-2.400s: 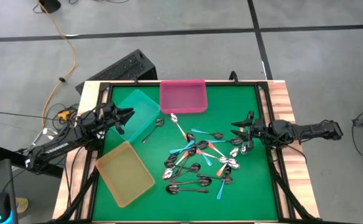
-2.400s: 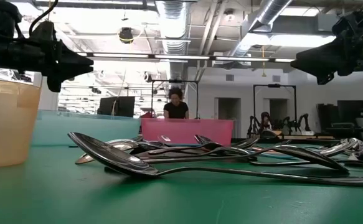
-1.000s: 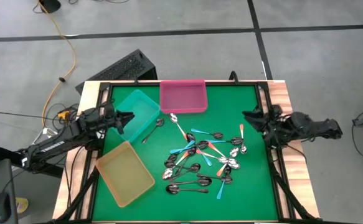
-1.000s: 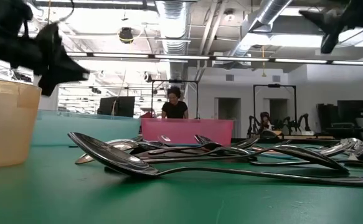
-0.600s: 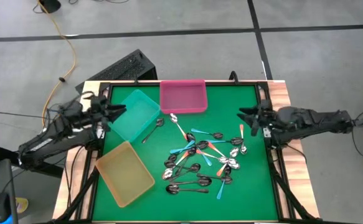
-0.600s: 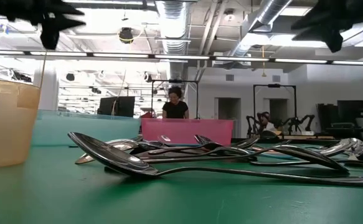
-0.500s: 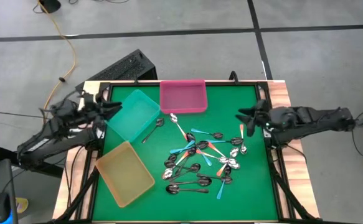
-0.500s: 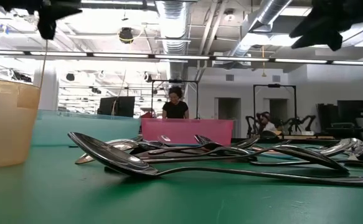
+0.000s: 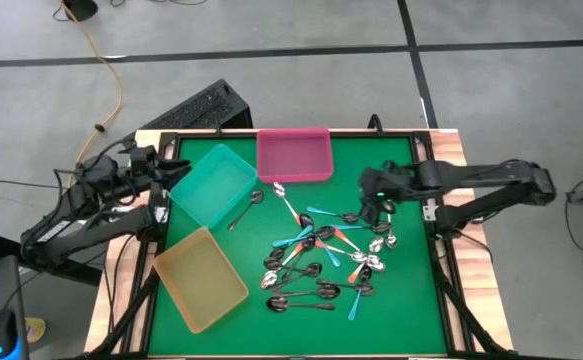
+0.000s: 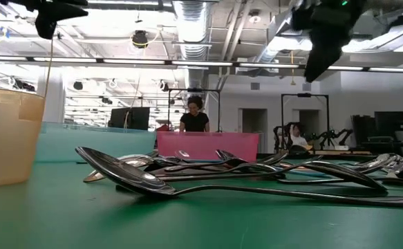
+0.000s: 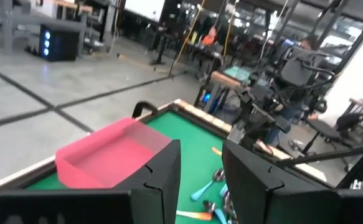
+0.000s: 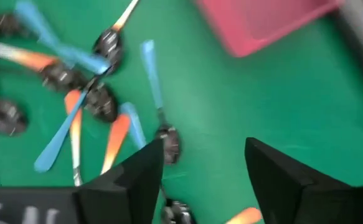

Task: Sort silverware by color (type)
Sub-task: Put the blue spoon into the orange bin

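1. Floor (image 9: 271, 40): grey concrete, marked with dark lines.
2. Orange cable (image 9: 111, 80): trails across the floor.
3. Ceiling (image 10: 208, 28): exposed ducts (image 10: 194, 17) and pipes, bright lighting.
4. Person (image 10: 195, 116): beyond the table, background.

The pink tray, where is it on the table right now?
In the high view the pink tray sits at the table's far edge, right beside the teal tray, beyond the spoon pile.

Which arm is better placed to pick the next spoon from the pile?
The right. Its hand hangs open above the spoon pile, blue- and orange-handled spoons showing just past its fingers. The left hand sits open at the table's left edge, beside the teal tray.
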